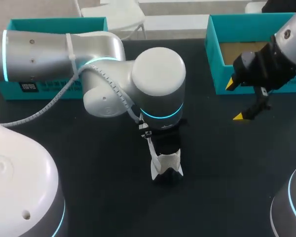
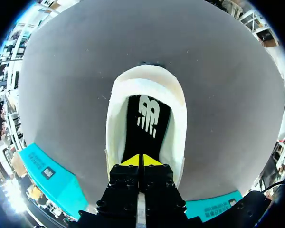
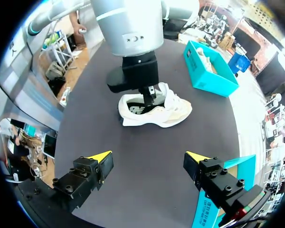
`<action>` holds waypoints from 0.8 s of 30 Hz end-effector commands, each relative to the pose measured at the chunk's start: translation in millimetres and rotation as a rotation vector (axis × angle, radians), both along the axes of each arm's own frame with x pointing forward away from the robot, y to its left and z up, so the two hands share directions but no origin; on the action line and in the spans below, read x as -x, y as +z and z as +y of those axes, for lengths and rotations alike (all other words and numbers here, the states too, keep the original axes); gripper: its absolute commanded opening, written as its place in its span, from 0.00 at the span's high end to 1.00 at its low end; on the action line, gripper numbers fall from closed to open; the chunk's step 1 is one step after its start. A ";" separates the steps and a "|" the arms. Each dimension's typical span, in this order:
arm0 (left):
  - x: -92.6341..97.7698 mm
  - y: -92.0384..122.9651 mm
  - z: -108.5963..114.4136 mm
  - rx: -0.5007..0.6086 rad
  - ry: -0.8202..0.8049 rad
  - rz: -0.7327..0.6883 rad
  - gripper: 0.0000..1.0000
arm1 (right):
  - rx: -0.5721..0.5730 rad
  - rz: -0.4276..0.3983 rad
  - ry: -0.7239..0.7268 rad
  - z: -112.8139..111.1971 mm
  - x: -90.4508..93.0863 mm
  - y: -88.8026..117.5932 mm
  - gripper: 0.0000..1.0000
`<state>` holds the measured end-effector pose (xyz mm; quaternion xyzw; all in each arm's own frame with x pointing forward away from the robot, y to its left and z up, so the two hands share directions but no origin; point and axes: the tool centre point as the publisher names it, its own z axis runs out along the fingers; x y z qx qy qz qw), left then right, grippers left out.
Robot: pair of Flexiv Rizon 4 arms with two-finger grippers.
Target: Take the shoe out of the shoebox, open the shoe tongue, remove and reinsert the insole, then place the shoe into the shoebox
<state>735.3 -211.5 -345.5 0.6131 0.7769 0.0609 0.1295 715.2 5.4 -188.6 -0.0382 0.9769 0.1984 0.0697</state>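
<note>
Watching the left gripper [image 2: 142,160] on my feed: its yellow tips are pressed together with no gap, poked down into the heel opening of the shoe [image 2: 147,78] and sitting on the black insole [image 2: 145,128]. Can't tell if it's actually pinching the insole. The shoe stands on its sole out on the dark table [image 1: 89,163], around the middle, well apart from the teal shoebox [image 1: 214,54]. My right gripper [image 1: 236,100] hangs just in front of that box, fingers spread wide, nothing in them.
</note>
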 end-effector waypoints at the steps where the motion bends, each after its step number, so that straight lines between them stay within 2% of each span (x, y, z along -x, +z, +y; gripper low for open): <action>1: 1.8 5.1 3.2 -0.011 0.016 -0.018 0.06 | 0.002 0.000 0.000 0.7 -0.6 -1.3 0.00; 2: 0.7 4.3 3.2 -0.011 0.018 -0.016 0.00 | 0.002 0.000 0.000 0.7 -0.6 -1.3 0.00; 3: 0.5 4.0 3.3 -0.015 0.022 -0.008 0.00 | 0.002 0.000 0.000 0.7 -0.6 -1.3 0.00; 16: -7.6 -3.5 4.1 -0.096 0.036 -0.041 0.00 | 0.002 0.000 0.000 0.7 -0.6 -1.3 0.00; 24: -7.5 -1.8 7.7 -0.105 0.020 -0.035 0.00 | 0.002 0.000 0.000 0.7 -0.6 -1.3 0.00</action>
